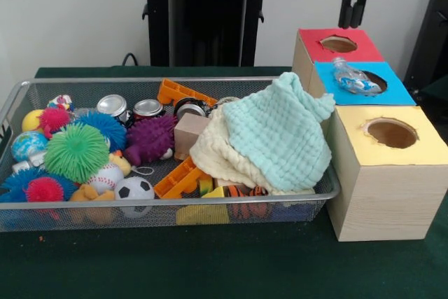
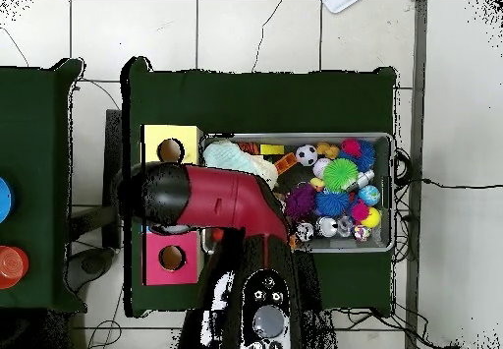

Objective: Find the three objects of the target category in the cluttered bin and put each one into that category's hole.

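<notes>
A crushed clear plastic bottle (image 1: pixel 355 79) lies across the hole of the blue-topped box (image 1: pixel 402 92), not dropped in. My gripper (image 1: pixel 355 6) hangs above it, over the blue-topped box, closed with nothing between its fingers. The wire bin (image 1: pixel 140 204) holds metal cans (image 1: pixel 112 106) at its back, spiky balls, a soccer ball (image 1: pixel 134 188) and a baseball (image 1: pixel 105 176). In the overhead view the red arm (image 2: pixel 226 198) covers the blue box and hides the gripper.
A mint cloth (image 1: pixel 280 134) and a cream cloth (image 1: pixel 210 155) cover the bin's right part. Orange plastic pieces (image 1: pixel 178 92) and a wooden block (image 1: pixel 189 133) lie mid-bin. A yellow-topped box (image 1: pixel 427 148) with an open hole stands nearest the camera.
</notes>
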`<state>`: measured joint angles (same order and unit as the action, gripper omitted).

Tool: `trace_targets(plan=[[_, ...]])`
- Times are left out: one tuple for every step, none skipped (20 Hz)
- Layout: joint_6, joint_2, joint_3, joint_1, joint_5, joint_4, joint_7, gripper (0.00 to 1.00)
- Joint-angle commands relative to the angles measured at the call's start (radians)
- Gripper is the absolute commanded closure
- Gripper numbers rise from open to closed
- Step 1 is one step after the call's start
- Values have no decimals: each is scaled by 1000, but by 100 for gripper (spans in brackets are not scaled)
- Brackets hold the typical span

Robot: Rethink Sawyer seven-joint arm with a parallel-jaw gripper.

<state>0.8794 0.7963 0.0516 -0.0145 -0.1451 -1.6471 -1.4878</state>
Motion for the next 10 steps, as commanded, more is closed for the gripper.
trace_targets(plan=[[-130, -101, -19, -56, -69, -77, -348, 100], [-158, -113, -20, -52, -64, -83, -327, 100], [-203, -142, -22, -42, -52, -83, -301, 100], [-247, -170, -25, -31, -41, -84, -275, 100], [-316, -229, -25, -28, -28, -74, -273, 100], [-384, -287, -25, -25, -15, -64, -270, 100], [-452, -346, -24, -23, -2, -54, -268, 100], [-500, -418, -22, -24, 11, -25, -262, 100], [-541, -472, -18, -29, 14, -1, -258, 100], [-581, -526, -14, -33, 16, 23, -255, 100]])
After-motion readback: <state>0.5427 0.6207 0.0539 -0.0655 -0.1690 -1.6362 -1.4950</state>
